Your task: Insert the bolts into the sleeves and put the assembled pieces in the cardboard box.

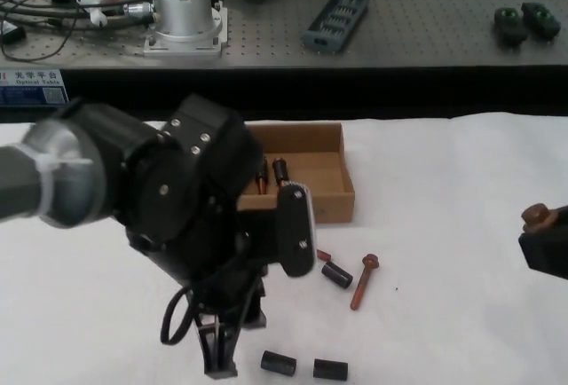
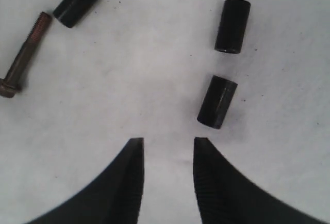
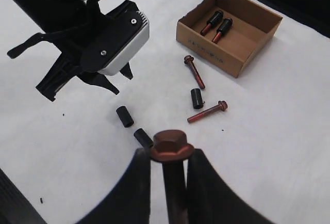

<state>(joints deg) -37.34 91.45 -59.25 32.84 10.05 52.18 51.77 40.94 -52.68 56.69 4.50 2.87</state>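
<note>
Two assembled pieces (image 3: 211, 21) lie side by side inside the cardboard box (image 3: 211, 53), down on its floor, each one a copper-coloured bolt pushed into a black sleeve. Everything else but the held bolt sits outside the box on the white cloth (image 1: 444, 332).

Just off the box's front wall lies a loose bolt (image 3: 195, 72), apart from the cardboard. A little farther out from the box comes a lone sleeve (image 3: 197, 98) on its side, and a second loose bolt (image 3: 207, 111) lies just beside it, angled away. Farthest from the box, a pair of sleeves (image 2: 217, 102) lies roughly end to end with a gap of cloth between them.

Now the left gripper (image 2: 167, 144): it hangs over the cloth about as far out from the box as that pair, fingers spread and nothing but bare cloth between them. The nearer sleeve of the pair sits just off one fingertip, not touching it.

Over to the right gripper (image 3: 167, 154), well apart from the box, out past its right-hand wall. Its fingers are pressed together on the shank of a held bolt (image 3: 171, 145), and the hex head stands just above the fingertips.
</note>
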